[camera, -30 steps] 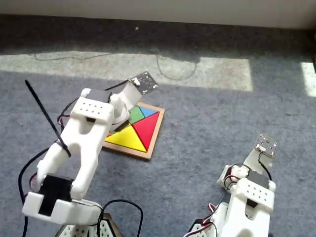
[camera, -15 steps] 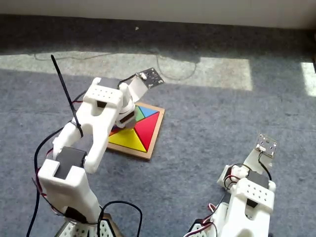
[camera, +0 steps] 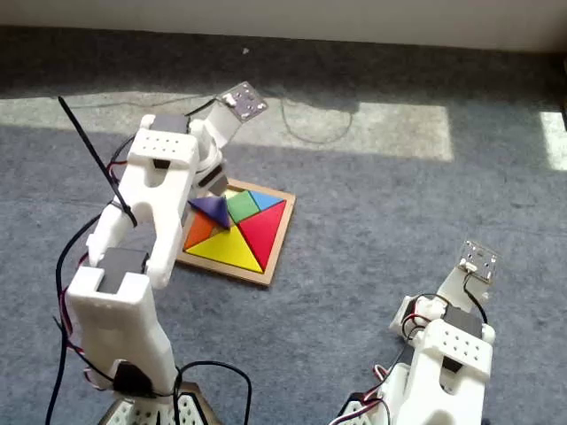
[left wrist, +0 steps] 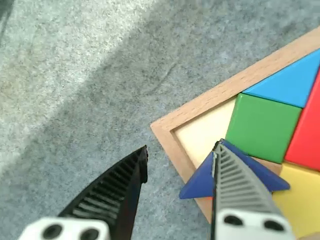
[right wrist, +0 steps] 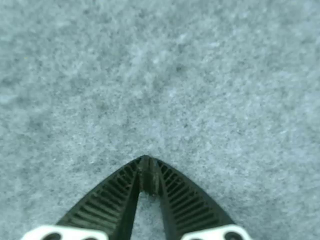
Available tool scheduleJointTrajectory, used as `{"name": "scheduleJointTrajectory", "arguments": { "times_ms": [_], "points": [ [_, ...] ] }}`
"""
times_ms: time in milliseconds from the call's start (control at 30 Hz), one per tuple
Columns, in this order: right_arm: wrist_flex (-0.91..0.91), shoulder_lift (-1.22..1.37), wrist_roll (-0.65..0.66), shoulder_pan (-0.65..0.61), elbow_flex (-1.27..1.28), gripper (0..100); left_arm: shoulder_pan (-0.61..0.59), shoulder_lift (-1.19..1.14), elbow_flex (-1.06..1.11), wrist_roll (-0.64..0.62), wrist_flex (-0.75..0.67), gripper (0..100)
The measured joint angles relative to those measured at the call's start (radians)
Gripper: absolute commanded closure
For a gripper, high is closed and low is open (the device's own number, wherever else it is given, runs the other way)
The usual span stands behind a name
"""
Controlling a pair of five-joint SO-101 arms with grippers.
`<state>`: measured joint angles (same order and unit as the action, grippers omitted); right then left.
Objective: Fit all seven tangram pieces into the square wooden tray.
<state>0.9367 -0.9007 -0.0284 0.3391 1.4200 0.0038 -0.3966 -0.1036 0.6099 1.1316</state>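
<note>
The square wooden tray (camera: 278, 237) (left wrist: 200, 102) lies on the grey carpet. It holds a green square (camera: 241, 205) (left wrist: 262, 125), a light blue triangle (camera: 265, 198) (left wrist: 295, 80), a red triangle (camera: 264, 228), a yellow triangle (camera: 226, 248) and an orange piece (camera: 198, 231). A dark blue triangle (camera: 211, 209) (left wrist: 199, 177) lies askew over the tray's rim, beside a bare slot (left wrist: 200, 135). My left gripper (left wrist: 180, 148) stands open at that corner; its grey finger (left wrist: 232, 187) is over the dark blue triangle and its black finger (left wrist: 122, 187) is over the carpet. My right gripper (right wrist: 147, 165) is shut over bare carpet.
The right arm (camera: 452, 341) is folded back at the near right, far from the tray. A thin cable (camera: 301, 128) runs over the carpet behind the tray. Sunlit strips cross the carpet at the back.
The left arm has swung back off the tray's middle, uncovering the dark blue triangle lying askew at the tray's left corner. The right arm has kept still.
</note>
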Motion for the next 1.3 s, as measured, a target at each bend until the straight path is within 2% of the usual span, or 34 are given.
{"name": "scheduleJointTrajectory", "arguments": {
  "times_ms": [167, 433, 733, 900, 1000, 1200, 1300],
  "points": [
    [0.0, 0.0, 0.0, 0.0, 0.0, 99.4, -0.032, -0.002, -0.021, 0.0, 0.006, 78],
    [0.0, 0.0, 0.0, 0.0, 0.0, 99.4, -0.043, 0.034, -0.021, 0.006, 0.164, 77],
    [0.0, 0.0, 0.0, 0.0, 0.0, 99.4, -0.04, 0.003, -0.021, 0.071, 0.233, 77],
    [0.0, 0.0, 0.0, 0.0, 0.0, 99.4, -0.04, -0.012, -0.021, 0.186, 0.262, 77],
    [0.0, 0.0, 0.0, 0.0, 0.0, 99.4, -0.031, -0.025, -0.021, 0.213, 0.264, 77],
    [0.0, 0.0, 0.0, 0.0, 0.0, 99.4, 0.006, -0.08, -0.028, 0.219, 0.264, 77],
    [0.0, 0.0, 0.0, 0.0, 0.0, 99.4, 0.018, -0.092, -0.04, 0.157, 0.236, 77]
  ]
}}
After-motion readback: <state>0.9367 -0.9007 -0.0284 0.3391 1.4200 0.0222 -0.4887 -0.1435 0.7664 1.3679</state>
